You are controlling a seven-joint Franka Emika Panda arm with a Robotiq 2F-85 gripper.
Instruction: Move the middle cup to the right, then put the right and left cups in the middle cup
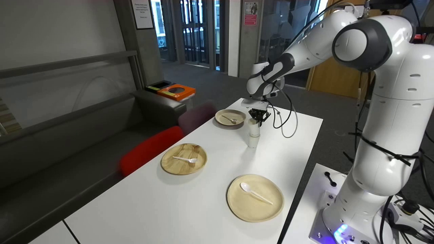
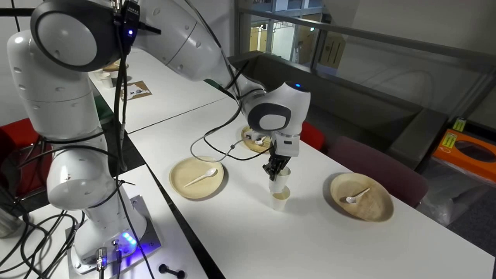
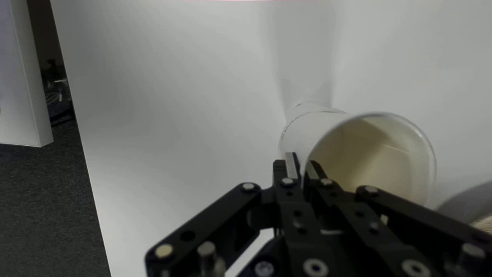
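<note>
The pincer (image 3: 303, 169) is drawn narrow on the upper cup (image 2: 280, 181), pinching its wall at the rim. That cup is white and is held directly over the white lower cup (image 2: 279, 202), which stands on the bench (image 2: 329, 248); whether the upper base has entered the lower cup I cannot tell. Two cups show here, one above the other; what the lower cup holds is hidden.

Around the lower cup, apart from it on different sides, lie a tan plate (image 1: 245, 205), another tan plate (image 1: 183, 167) and a shallow bowl (image 2: 372, 203): two plates, one bowl. Each bears a single pale spoon (image 1: 252, 192), three in all. Near the lower cup, a grey cable (image 1: 297, 122) and a black cable (image 1: 276, 127) hang in loops over the bench; in an exterior view the arm (image 2: 283, 112) covers part of the plate behind the lower cup. Well apart from the lower cup, along the bench's edge, stand two chairs, one a red chair (image 1: 151, 149) and one a maroon chair (image 1: 196, 117), with a dark sofa (image 1: 74, 162) farther off.
</note>
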